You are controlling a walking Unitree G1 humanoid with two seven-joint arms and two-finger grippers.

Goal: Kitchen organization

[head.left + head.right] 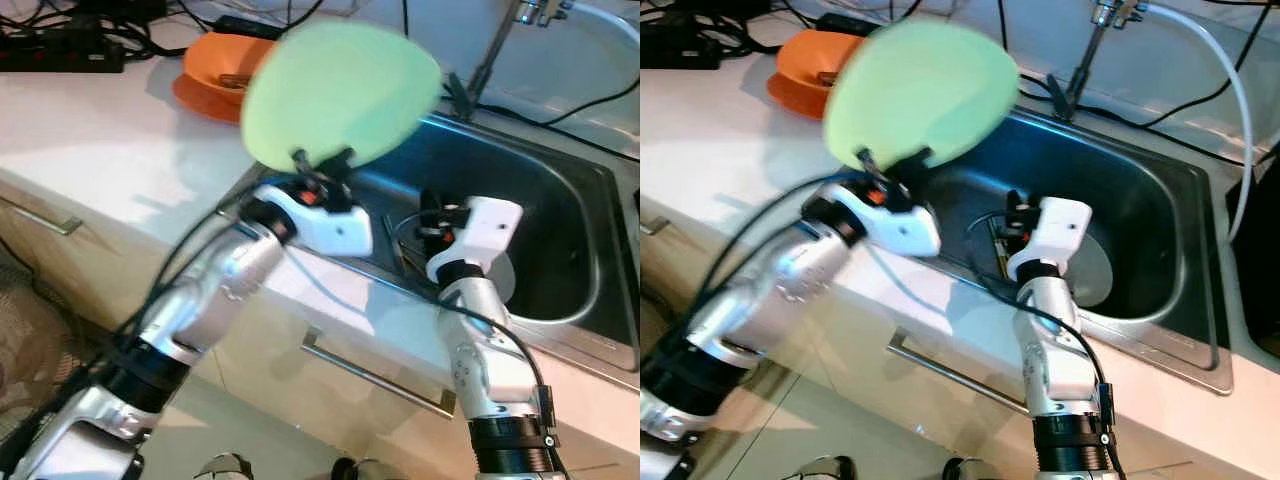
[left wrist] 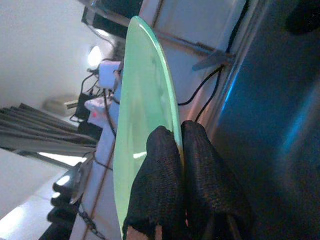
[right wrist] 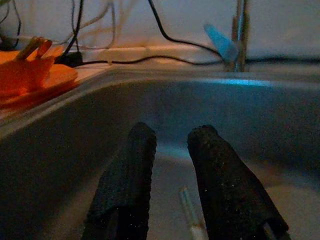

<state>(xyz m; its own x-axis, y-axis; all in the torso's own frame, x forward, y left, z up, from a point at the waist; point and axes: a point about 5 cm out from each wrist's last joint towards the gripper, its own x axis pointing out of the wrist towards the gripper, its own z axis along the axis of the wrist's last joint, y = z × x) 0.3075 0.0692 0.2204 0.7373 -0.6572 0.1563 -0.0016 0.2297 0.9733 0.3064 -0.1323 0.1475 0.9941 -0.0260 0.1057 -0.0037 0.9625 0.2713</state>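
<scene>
— Where is the round pale-green plastic plate [image 1: 340, 92]?

— In the air over the left rim of the stainless-steel sink [image 1: 560, 200], tilted on edge. The left gripper [image 2: 182, 150] holds it at its lower rim, both black fingers [image 2: 160, 190] pressed together on the thin edge. The plate's outline is smeared in the head views, so any surface detail is lost.

— And the right gripper [image 3: 172, 145]?

— Just above the basin, near its front wall. Its fingers [image 3: 125, 185] stand slightly apart with nothing between them. A thin pale stick-like item [image 3: 189, 212] lies on the sink floor below them; it is too dim to identify.

— What else sits on the white surface [image 1: 90, 140]?

— An orange bowl on an orange plate [image 1: 215, 75] near the back edge, partly hidden behind the green plate. Something brownish lies in the bowl, unclear what. Black cables and a power strip [image 1: 60, 45] run along the back-left corner, cut off by the frame. The tap [image 1: 1090, 50] at the sink's back edge is cropped at the top.
</scene>
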